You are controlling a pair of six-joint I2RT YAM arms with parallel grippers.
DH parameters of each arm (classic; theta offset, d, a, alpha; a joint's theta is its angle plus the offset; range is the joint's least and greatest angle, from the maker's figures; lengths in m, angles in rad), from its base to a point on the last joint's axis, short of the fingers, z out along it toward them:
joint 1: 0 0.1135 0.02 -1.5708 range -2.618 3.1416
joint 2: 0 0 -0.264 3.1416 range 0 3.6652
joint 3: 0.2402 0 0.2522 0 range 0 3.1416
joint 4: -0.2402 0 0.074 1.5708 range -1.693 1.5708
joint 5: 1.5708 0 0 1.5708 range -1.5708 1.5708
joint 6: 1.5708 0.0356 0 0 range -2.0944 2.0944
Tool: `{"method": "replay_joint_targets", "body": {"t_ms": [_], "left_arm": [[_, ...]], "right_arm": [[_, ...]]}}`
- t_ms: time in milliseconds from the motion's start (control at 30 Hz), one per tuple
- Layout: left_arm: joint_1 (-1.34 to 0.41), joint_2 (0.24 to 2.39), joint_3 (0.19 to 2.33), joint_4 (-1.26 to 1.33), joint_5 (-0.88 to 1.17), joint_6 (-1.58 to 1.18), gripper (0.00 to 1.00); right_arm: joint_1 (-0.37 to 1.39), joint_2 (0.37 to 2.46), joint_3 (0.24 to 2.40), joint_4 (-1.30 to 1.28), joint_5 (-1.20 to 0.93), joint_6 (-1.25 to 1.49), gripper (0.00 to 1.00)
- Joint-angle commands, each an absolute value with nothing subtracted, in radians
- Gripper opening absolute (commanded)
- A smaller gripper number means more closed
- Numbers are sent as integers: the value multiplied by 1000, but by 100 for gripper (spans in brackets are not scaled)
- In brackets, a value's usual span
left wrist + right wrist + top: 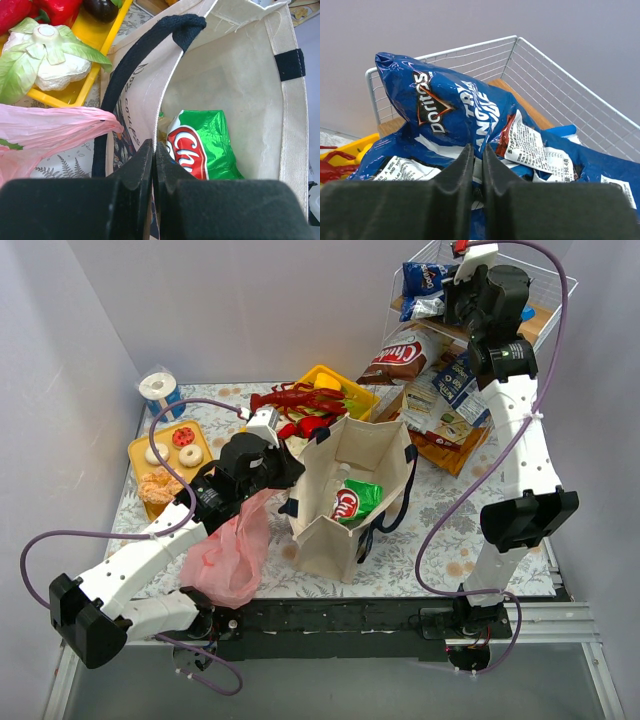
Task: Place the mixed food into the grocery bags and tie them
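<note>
At centre, the left gripper (154, 148) pinches the rim of the stiff canvas tote (240, 75), a crinkly green packet (205, 145) inside; upper right, the right gripper (477, 150) pinches a glossy blue packet (445, 110).

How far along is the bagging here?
Early. Done: a green packet lies in the canvas tote. In hand: the left gripper pinches the tote's rim, the right gripper pinches a blue Doritos packet in the wire basket. Left: the tray toys, other packets, the pink bag, both ties.
</note>
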State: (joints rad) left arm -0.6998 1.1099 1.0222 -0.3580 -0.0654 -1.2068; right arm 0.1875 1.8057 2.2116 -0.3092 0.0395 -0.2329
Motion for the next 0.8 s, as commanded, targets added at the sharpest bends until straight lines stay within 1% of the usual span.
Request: {"method": "replay_joint_targets", "body": {"t_ms": [0,67,167,367,433,633,767], "left_arm": [[-699,1060,1028,-359,-77,-1212,0],[-699,1060,1026,-359,-80,-1212,0],[-699,1060,1025,-357,-81,-1212,0],[-699,1058,1012,-350,-78,-1223,0],[-699,1060,1008,-344,-75,-1223,0],[-699,1065,1006,-339,-75,-1224,0],[-699,1071,1005,-333,-67,-1224,0]], "right_arm": [[187,1802,2267,-213,20,-213,4],[187,1792,2267,-204,20,-210,2],[187,1764,2279,-177,38,-190,1],[172,1712,2275,-129,198,-170,1],[158,1703,2264,-126,212,-170,1],[118,1651,2261,-123,128,-74,1],[115,1608,2260,-124,13,20,1]]}}
